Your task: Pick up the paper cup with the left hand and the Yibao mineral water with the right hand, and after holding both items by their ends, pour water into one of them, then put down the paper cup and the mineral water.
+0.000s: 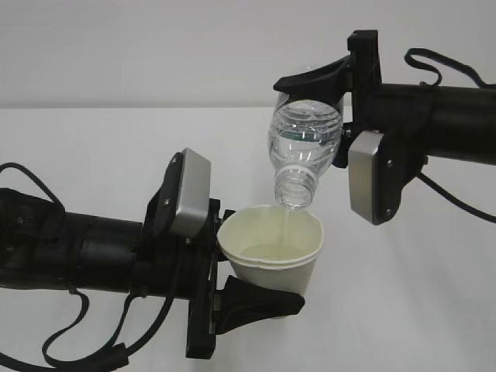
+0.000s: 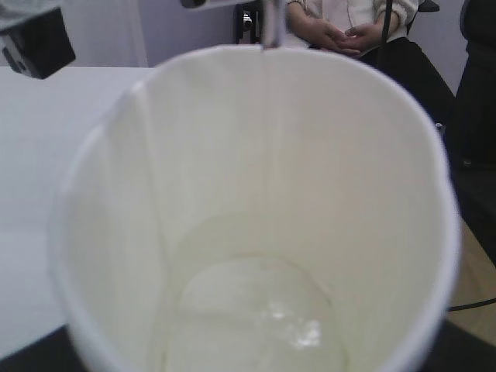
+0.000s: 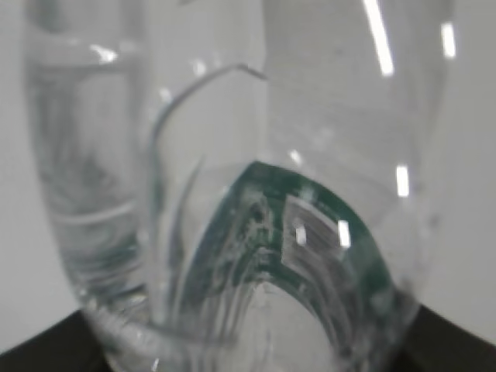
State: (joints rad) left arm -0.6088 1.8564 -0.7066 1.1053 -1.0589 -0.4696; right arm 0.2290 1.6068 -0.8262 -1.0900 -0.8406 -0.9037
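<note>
My left hand (image 1: pixel 256 298) is shut on the base of the white paper cup (image 1: pixel 271 248) and holds it upright above the table. The cup fills the left wrist view (image 2: pixel 256 178), with a little water at its bottom. My right hand (image 1: pixel 314 81) is shut on the base end of the Yibao mineral water (image 1: pixel 304 143), held tilted neck-down. Its open neck sits just over the cup's rim and a thin stream of water runs into the cup. The bottle fills the right wrist view (image 3: pixel 232 194), with the green label band showing through it.
The white table (image 1: pixel 93 155) lies below both arms. In the left wrist view a seated person (image 2: pixel 341 31) is beyond the table's far edge, and a dark chair (image 2: pixel 477 116) stands at the right.
</note>
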